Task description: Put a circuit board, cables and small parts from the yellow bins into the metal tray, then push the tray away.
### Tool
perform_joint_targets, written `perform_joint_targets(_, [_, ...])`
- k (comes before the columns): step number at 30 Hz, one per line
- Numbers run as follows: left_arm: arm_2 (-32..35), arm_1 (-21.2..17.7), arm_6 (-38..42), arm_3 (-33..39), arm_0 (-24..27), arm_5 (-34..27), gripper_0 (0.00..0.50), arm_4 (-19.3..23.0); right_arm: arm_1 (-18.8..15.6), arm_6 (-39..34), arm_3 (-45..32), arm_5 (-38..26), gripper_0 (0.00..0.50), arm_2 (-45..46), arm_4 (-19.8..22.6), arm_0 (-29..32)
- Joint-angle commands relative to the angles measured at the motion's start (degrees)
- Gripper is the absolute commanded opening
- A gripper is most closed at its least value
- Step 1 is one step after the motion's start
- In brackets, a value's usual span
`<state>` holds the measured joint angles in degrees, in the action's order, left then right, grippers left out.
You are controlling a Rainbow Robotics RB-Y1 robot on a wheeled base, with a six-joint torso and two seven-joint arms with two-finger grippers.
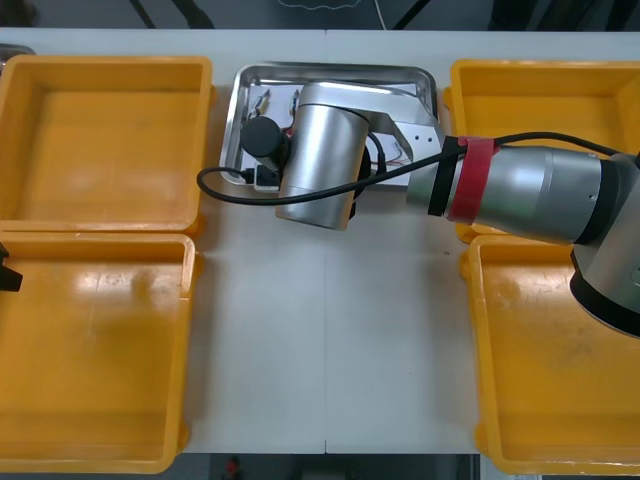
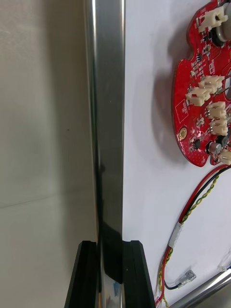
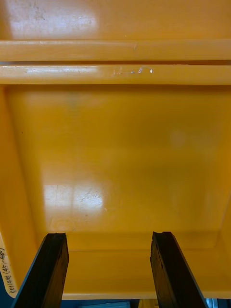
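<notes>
Right gripper (image 2: 111, 276) clamps the shiny rim of the metal tray (image 1: 330, 70) at twelve o'clock, round red circuit board (image 2: 202, 96) inside; left gripper (image 3: 108, 269), fingers apart, over a glossy yellow bin (image 3: 120, 159) at nine o'clock

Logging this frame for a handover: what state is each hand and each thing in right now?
Right hand: shut on the metal tray's rim.
Left hand: open, over a left yellow bin.
Metal tray: gripped at its rim, loaded.
Circuit board: lying flat in the tray.
Red and yellow cable: loose in the tray, by the board.
</notes>
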<state>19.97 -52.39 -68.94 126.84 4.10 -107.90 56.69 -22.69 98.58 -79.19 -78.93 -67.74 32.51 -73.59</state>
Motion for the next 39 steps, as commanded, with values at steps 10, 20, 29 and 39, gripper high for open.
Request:
perform_joint_targets(10, [1.6, -1.4, -2.2, 1.5, -0.7, 0.6, 0.500, 0.3, 2.9, 4.9, 8.6, 9.2, 0.000, -0.4, -0.5, -3.6])
perform_joint_targets(20, [1.6, -1.4, -2.2, 1.5, -0.7, 0.6, 0.500, 0.3, 3.7, 6.2, 13.4, 12.8, 0.000, -0.4, -0.5, -3.6])
perform_joint_targets(29, [1.6, -1.4, -2.2, 1.5, -0.7, 0.6, 0.500, 0.3, 4.2, 7.3, 15.9, 16.1, 0.000, -0.4, -0.4, -3.6])
perform_joint_targets(39, [1.6, -1.4, -2.2, 1.5, -0.7, 0.6, 0.500, 0.3, 5.1, 8.5, 18.8, 17.1, 0.049, -0.5, 0.3, -3.6])
